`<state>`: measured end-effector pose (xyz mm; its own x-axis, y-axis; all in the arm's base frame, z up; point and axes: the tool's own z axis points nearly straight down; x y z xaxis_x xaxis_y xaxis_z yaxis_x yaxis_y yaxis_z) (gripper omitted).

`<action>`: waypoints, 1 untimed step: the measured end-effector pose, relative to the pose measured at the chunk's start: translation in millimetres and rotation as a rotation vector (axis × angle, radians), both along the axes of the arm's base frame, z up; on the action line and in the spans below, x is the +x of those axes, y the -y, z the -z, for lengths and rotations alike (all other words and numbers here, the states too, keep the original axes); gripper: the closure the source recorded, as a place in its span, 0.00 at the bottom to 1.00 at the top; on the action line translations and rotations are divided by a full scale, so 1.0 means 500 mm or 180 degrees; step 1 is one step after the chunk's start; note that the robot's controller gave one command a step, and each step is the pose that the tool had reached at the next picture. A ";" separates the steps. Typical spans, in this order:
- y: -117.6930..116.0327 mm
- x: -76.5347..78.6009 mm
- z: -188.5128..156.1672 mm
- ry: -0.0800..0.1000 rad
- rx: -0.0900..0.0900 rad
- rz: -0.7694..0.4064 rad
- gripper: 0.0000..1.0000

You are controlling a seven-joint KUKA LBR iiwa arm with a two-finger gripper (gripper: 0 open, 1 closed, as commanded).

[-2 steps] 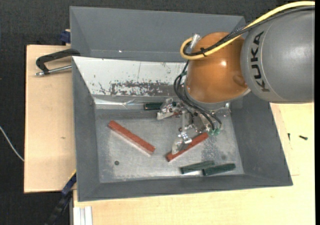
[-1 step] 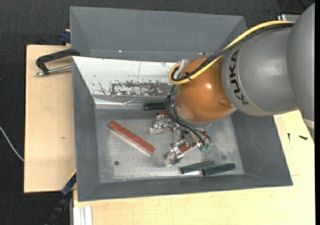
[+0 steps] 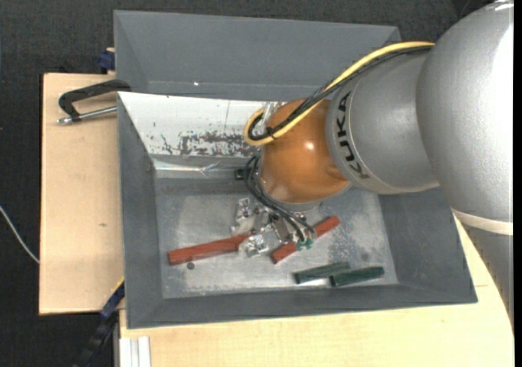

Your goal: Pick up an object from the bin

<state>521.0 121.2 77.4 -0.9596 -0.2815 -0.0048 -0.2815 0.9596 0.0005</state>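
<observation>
A big silver robot arm [image 3: 408, 129] is seen reaching in from the right, over a grey metal bin [image 3: 139, 218]. A round orange cover [image 3: 298, 161] is fixed to the end of the arm, and a yellow cable [image 3: 359, 68] is looped over it. Under the cover, the shiny metal claw [image 3: 265, 236] is held low, close to the middle of the bin floor.

Whether the claw is open or closed cannot be told, and nothing can be seen held in it.

A long red flat stick [image 3: 204, 251] is laid on the floor to the left of the claw, with its right end hidden under the metal parts. A shorter red stick [image 3: 322, 229] is tilted up to the right on the other side, and its lower end is tucked under the claw too. Two dark green sticks [image 3: 338, 276] are laid end to end near the front wall, a little apart from the claw.
</observation>
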 end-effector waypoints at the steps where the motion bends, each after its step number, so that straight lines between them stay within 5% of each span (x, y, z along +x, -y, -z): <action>1: 0.000 0.000 0.000 0.0000 0.0000 0.0000 1.00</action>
